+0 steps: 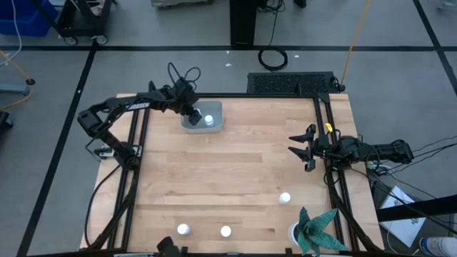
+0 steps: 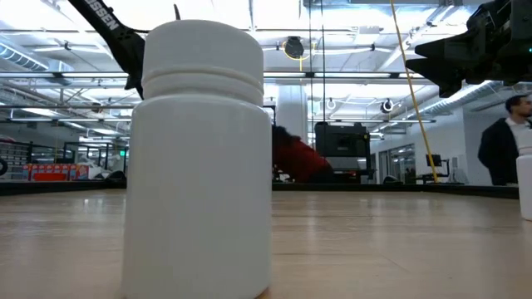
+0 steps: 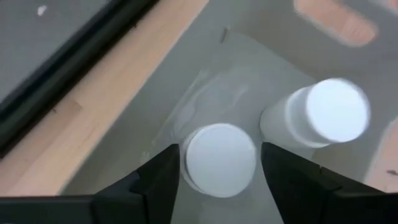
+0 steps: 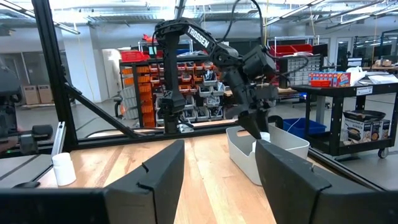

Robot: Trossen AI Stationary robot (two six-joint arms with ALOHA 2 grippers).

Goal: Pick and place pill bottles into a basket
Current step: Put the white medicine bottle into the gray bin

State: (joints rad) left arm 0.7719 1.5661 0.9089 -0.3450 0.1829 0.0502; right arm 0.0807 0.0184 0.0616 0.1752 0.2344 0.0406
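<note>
The grey-blue basket (image 1: 214,128) stands at the table's far side, left of the middle. Two white pill bottles stand upright in it (image 3: 219,158) (image 3: 329,112); the high view shows only one of them (image 1: 209,120). My left gripper (image 1: 193,114) hangs over the basket, pointing down and open. Its fingers (image 3: 163,180) stand on either side of the left-hand bottle with a narrow gap at each side. My right gripper (image 1: 303,150) is open and empty near the right edge. Three bottles stand on the table (image 1: 285,198) (image 1: 183,229) (image 1: 226,230).
A white pot with a green plant (image 1: 308,230) stands at the near right corner. Black frame rails run along the table's left (image 1: 132,178) and right (image 1: 335,193) sides. One bottle (image 2: 199,158) fills the low view's foreground. A person (image 2: 503,149) stands beyond the table.
</note>
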